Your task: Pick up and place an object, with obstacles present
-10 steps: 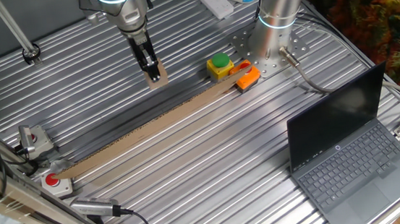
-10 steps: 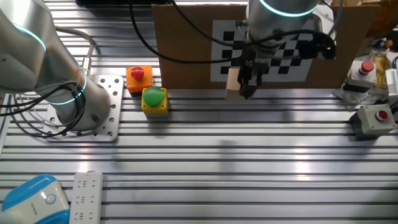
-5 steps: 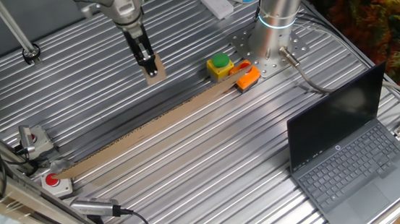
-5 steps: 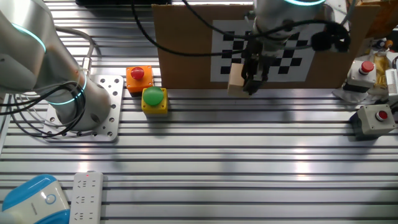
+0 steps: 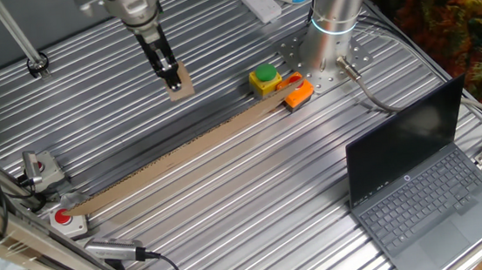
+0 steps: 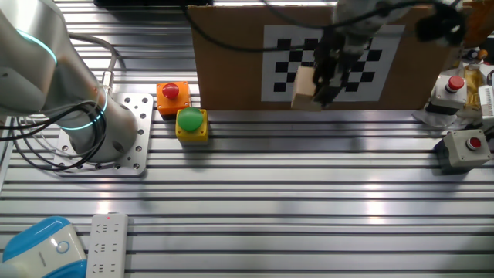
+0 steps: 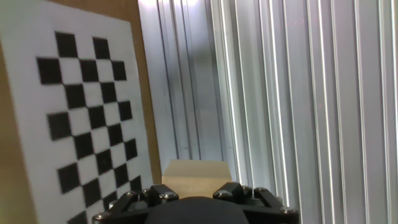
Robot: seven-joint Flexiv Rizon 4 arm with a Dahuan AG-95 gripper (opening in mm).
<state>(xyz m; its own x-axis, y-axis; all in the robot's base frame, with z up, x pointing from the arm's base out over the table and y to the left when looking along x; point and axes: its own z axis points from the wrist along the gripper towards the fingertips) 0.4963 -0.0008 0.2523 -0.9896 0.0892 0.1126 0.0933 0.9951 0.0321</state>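
My gripper [image 5: 173, 80] is shut on the object, a small tan block [image 5: 181, 87], and holds it in the air above the ribbed metal table. In the other fixed view the block [image 6: 304, 86] hangs in front of the checkerboard, with the gripper [image 6: 318, 89] beside it. The hand view shows the block [image 7: 196, 172] just beyond the gripper [image 7: 196, 194]. The obstacle is a long tan cardboard strip [image 5: 181, 151] running diagonally across the table. From the other side it stands as an upright board [image 6: 228, 54] carrying the checkerboard.
A yellow box with a green button [image 5: 264, 80] and an orange piece [image 5: 298, 92] sit by the strip's far end. The arm's base [image 5: 333, 22] stands behind them. An open laptop [image 5: 420, 180] is at the right. Red-button boxes [image 5: 66, 219] lie at the left.
The gripper has risen with the block in it. It has moved left and further back in one fixed view, and right across the checkerboard in the other.
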